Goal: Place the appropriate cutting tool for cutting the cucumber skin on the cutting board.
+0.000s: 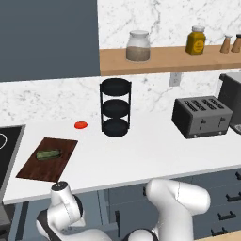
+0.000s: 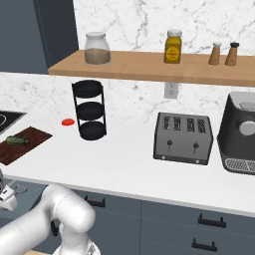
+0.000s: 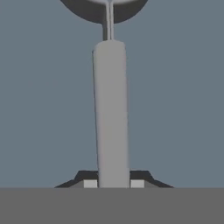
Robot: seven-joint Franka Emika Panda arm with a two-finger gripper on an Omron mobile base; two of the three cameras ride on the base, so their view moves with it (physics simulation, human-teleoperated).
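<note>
In the hand view the grey peeler (image 3: 110, 109) runs straight up from between my two fingertips (image 3: 89, 183), which press on its slim handle. Its thin neck meets a dark rounded head at the top edge. My gripper (image 3: 113, 183) is shut on the peeler, with a plain blue-grey surface behind it. In the base views my hand (image 1: 60, 188) hangs low, in front of and below the counter's front edge. The dark brown cutting board (image 1: 47, 160) lies on the counter's left end, just beyond my hand. The stubby green cucumber (image 1: 48, 154) rests on its far half; from the right, board (image 2: 30, 142) and cucumber (image 2: 16, 140).
A black stove panel (image 1: 7, 150) borders the board on the left. A small red disc (image 1: 81, 124) and a black three-tier rack (image 1: 115, 107) stand behind the board. A toaster (image 1: 202, 116) and coffee machine (image 2: 241, 132) sit to the right. Drawers (image 2: 209, 219) run under the counter.
</note>
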